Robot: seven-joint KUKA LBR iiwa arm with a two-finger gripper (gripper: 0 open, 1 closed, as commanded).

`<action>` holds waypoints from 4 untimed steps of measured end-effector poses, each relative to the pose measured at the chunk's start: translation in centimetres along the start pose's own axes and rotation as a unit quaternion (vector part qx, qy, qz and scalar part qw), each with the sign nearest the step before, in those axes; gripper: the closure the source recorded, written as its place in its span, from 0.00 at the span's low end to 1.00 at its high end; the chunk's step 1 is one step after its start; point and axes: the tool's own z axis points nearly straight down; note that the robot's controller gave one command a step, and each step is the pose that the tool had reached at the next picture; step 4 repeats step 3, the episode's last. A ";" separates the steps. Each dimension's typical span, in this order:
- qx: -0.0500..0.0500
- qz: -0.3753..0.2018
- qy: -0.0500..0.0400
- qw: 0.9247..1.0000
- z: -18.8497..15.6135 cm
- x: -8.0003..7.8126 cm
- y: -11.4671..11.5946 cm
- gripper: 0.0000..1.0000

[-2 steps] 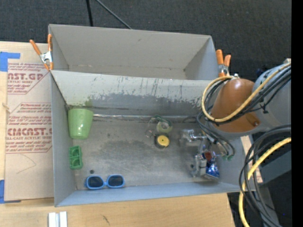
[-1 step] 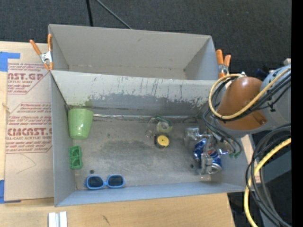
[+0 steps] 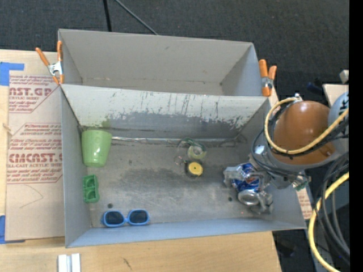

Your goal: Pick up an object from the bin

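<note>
We see a light green cup (image 3: pixel 96 147) by the left wall of the bin (image 3: pixel 159 103). Just below it lies a small darker green ribbed block (image 3: pixel 91 188). Blue sunglasses (image 3: pixel 126 217) rest along the front wall, left of centre. Mid-floor sits a small yellow wheel (image 3: pixel 194 169), with a pale greenish piece (image 3: pixel 195 150) just behind it.

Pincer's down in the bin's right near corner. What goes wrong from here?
1. The pincer sits low in the right near corner of the bin, close to the walls. Lifting or shifting may scrape metal.
2. The blue-and-silver crumpled thing at the pincer looks uneven and shiny, so a grip may slip. I cannot tell whether it is gripped yet.
</note>
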 end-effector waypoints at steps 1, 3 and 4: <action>0.002 -0.001 0.000 1.000 0.0 0.1 -0.2 1.00; 0.008 -0.009 -0.001 1.000 -18.8 0.5 -1.3 1.00; 0.008 -0.009 -0.001 1.000 -18.8 0.5 -1.3 1.00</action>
